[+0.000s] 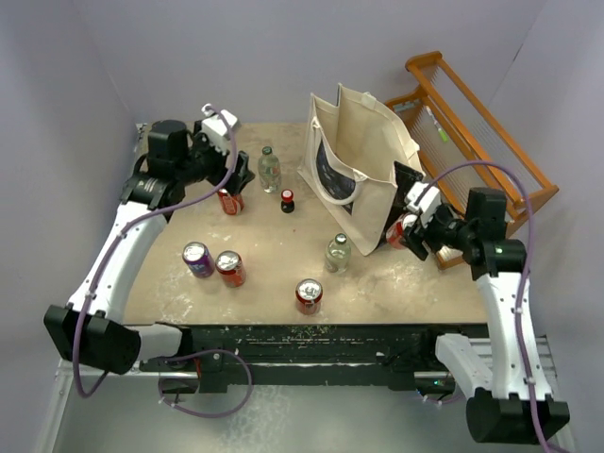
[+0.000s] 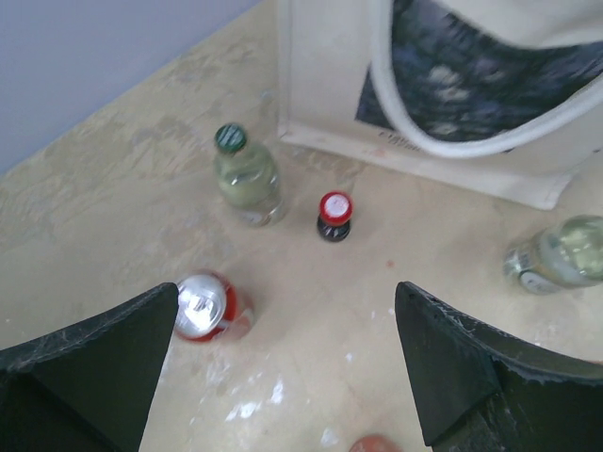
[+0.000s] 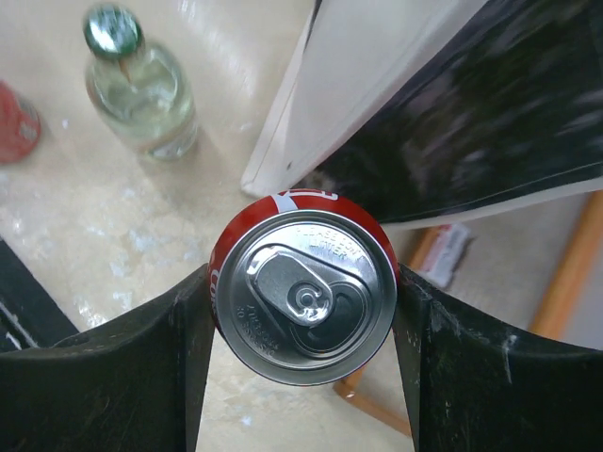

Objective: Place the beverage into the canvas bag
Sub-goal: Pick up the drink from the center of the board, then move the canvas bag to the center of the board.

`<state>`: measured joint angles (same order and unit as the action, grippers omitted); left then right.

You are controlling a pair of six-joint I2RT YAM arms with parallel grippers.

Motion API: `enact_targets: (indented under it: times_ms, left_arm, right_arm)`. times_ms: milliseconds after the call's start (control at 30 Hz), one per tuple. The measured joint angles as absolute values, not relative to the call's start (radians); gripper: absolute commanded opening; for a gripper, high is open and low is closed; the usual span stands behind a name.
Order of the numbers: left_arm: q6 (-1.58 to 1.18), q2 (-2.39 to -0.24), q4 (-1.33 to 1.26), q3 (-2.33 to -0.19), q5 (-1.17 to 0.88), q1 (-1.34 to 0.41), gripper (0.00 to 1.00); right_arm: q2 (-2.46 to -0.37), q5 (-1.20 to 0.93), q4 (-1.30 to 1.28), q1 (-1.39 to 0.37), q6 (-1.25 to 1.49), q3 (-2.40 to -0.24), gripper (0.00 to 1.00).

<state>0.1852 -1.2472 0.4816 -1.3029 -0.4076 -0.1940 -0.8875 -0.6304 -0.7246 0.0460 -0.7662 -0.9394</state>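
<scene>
- Pale walls (image 1: 57, 113) close around a beige, scuffed tabletop (image 1: 274, 255) on which bottles and cans stand.
- The right hand (image 3: 303, 282) is clenched on the red beverage can (image 3: 303, 311). Both fingers (image 3: 151, 377) press on the sides of the can, and its silver top faces the wrist camera.
- The canvas bag (image 1: 363, 142) stands upright and open just ahead of this hand. The can is outside the bag, close to the lower corner where the cream side meets the black end panel (image 3: 509, 113).
- Ahead and to the left of the right hand, a clear bottle (image 3: 141, 85) stands on the tabletop.
- To the right of the right hand, an orange wooden rack (image 1: 472, 123) is beyond the bag.
- The left hand (image 2: 287, 292) is released; its fingers (image 2: 85, 377) are wide apart and grasp nothing.
- Just beside its left finger stands a second red can (image 2: 203, 308), lower than the hand.
- Ahead of the left hand are a green-capped bottle (image 2: 247, 174) and a small dark bottle (image 2: 334, 217) with a red cap. Further ahead is the printed side of the bag.
</scene>
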Motion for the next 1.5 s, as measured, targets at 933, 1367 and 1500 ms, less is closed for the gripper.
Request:
enact_targets:
  times_ms: [933, 1367, 1500]
  left_arm:
    - [-0.305, -2.063, 0.495, -2.236, -0.265, -0.495, 0.76]
    - [-0.412, -2.082, 0.449, -2.153, -0.324, -0.496, 0.21]
    - [-0.465, -2.077, 0.427, -2.1, -0.371, -0.499, 0.07]
  right_arm:
    - [-1.161, -0.645, -0.662, 0.045, -0.355, -1.642, 0.23]
    - [-1.324, -0.646, -0.554, -0.015, -0.314, -1.668, 0.2]
    - [-1.344, -0.639, -0.535, -0.035, -0.308, -1.668, 0.17]
